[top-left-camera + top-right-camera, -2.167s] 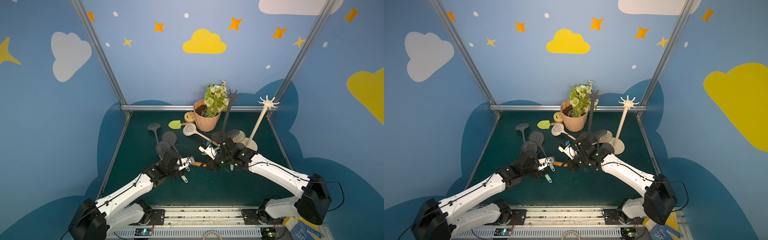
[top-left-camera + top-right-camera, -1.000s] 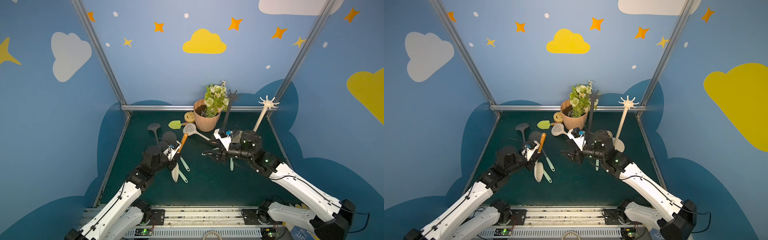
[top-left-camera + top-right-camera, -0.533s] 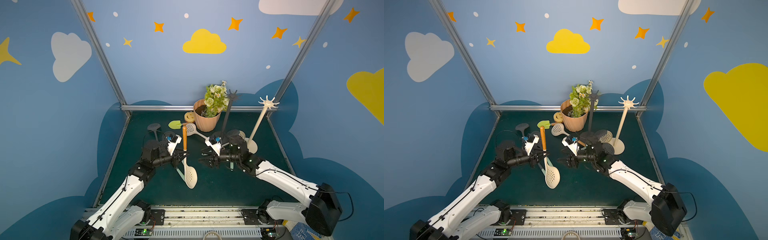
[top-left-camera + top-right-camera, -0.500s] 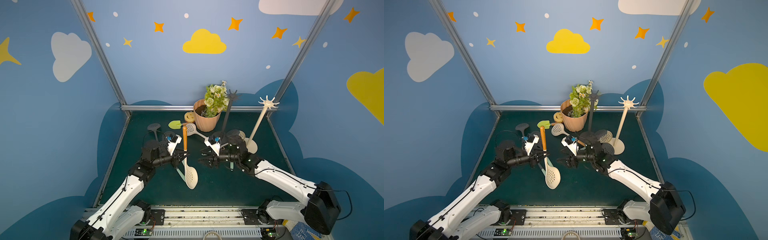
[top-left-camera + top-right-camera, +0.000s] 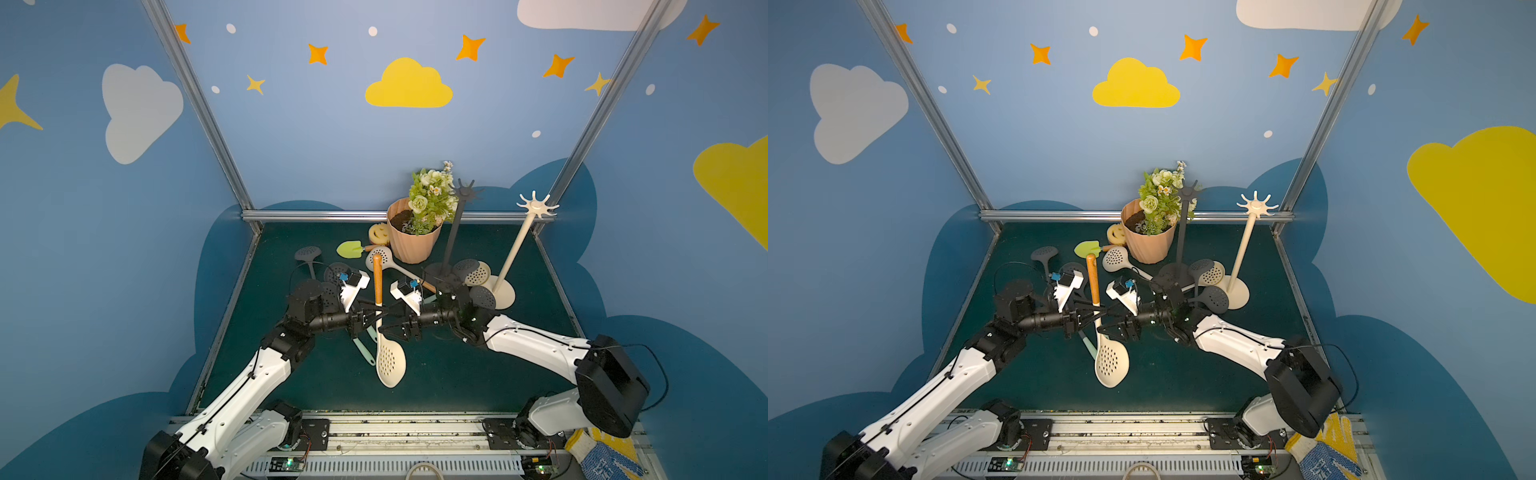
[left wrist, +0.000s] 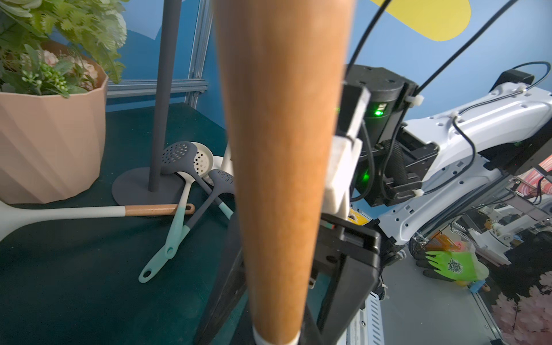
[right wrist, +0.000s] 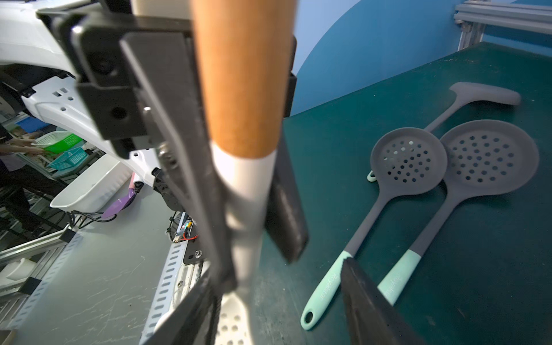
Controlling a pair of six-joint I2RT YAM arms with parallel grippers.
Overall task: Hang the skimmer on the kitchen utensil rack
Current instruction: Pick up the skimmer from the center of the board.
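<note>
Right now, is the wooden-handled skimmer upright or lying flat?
Upright: the skimmer is held handle up, perforated bowl down, by the left gripper shut on its neck. Whether the bowl touches the table: cannot tell.

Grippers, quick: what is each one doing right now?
Left gripper: closed, holding the skimmer by its handle.
Right gripper: open, jaws either side of the skimmer's shaft, holding nothing.

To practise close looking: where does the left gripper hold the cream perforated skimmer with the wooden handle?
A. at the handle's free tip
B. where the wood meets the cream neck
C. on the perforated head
B: the left gripper clamps the cream perforated skimmer on its neck right at the wood's end, leaving head and tip free.
</note>
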